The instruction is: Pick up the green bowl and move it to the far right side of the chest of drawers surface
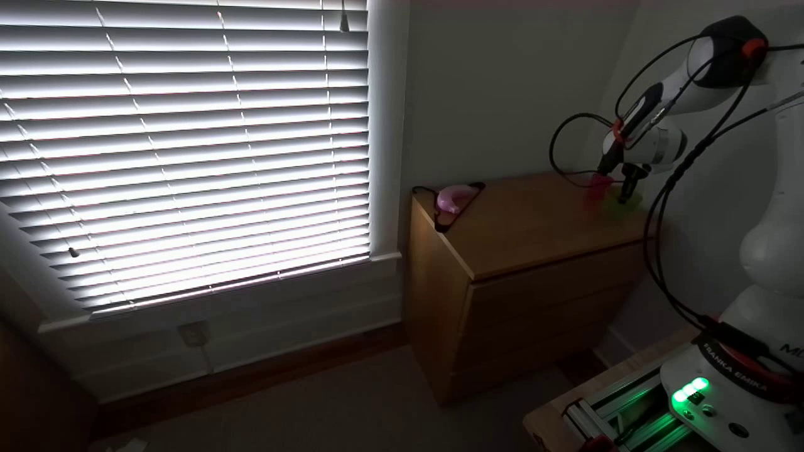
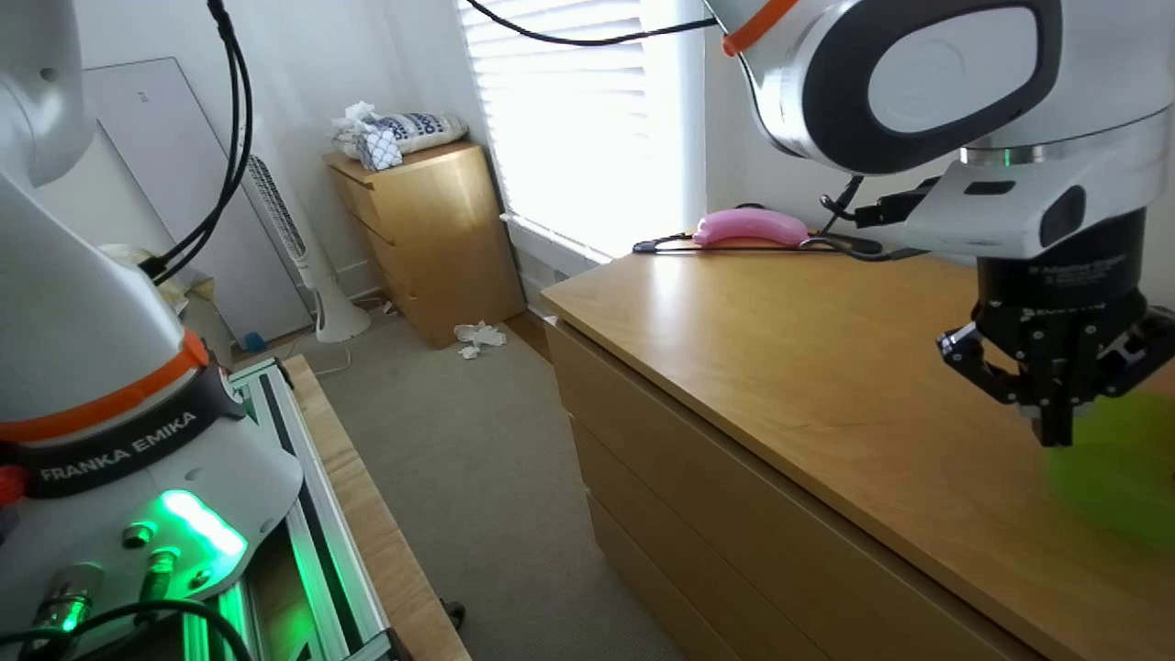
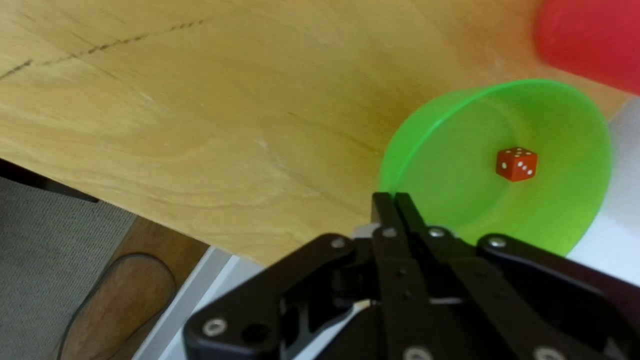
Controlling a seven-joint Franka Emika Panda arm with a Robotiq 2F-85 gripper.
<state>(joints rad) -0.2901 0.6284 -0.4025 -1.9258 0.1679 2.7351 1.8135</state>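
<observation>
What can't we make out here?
The green bowl: right side cut off by picture edge in an exterior view; part of rim hidden by the gripper in wrist view.
Red cup: cut off by top and right edges, wrist view.
Red die: underside hidden by the die itself, wrist view.
Bag: print too small to read, in an exterior view.

Chest of drawers (image 1: 521, 245) in both downward exterior views, close beneath the wrist view
</observation>
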